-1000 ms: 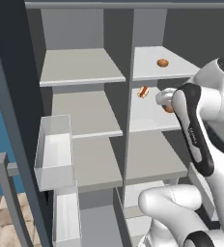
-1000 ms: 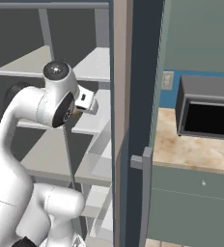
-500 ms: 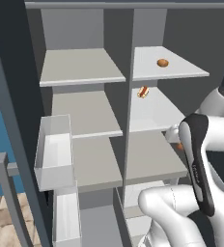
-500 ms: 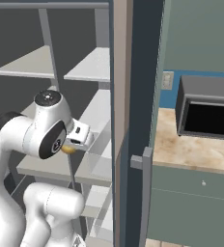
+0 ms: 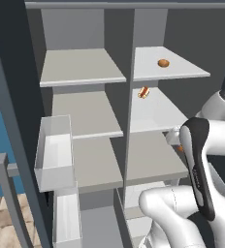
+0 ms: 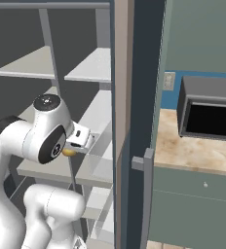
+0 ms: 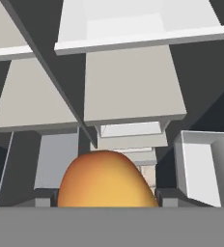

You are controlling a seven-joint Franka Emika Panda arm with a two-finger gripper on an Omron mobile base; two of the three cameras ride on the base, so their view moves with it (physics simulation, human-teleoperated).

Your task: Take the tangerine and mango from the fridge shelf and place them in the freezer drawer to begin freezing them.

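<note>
Gripper clenched on the mango, held in front of the lower right shelf; tangerine sits on top right shelf, hot dog one below

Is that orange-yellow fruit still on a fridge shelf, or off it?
Off it. The mango sits between the pincer's tips, held in front of the shelves.

The mango, an oval yellow-orange fruit with a redder blush on one side, sits clamped between the jaws. The tangerine, a small dull-orange ball, rests on the top right shelf, well above the jaws.
</note>
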